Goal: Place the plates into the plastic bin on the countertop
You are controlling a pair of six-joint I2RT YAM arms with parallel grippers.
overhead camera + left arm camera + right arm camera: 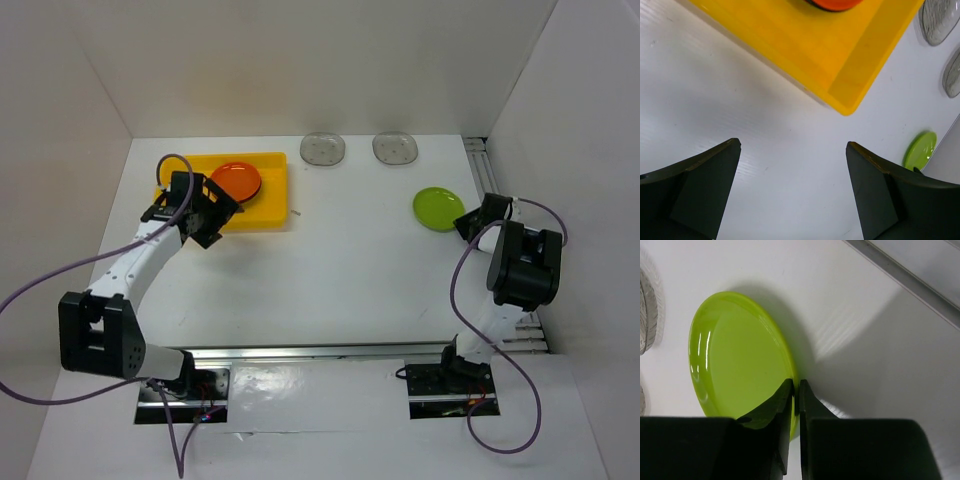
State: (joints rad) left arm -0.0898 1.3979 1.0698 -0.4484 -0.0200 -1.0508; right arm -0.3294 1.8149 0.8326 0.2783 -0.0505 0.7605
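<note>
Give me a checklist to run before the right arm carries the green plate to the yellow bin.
1. Right gripper grip on lime green plate: ok, shut on its rim.
2. Plate lifted off countertop: cannot tell.
3. Left gripper empty: ok, open, holding nothing.
4. Left gripper away from plastic bin: not ok, the top view shows it over the bin's left part.
5. Room in bin: ok, bare floor beside orange plate.
6. Route across countertop: ok, grey plates sit at the far wall.

The top camera looked down over the whole bench [350, 270], both wrist cameras sat close above it, all sharing the lime plate [735, 360]
</note>
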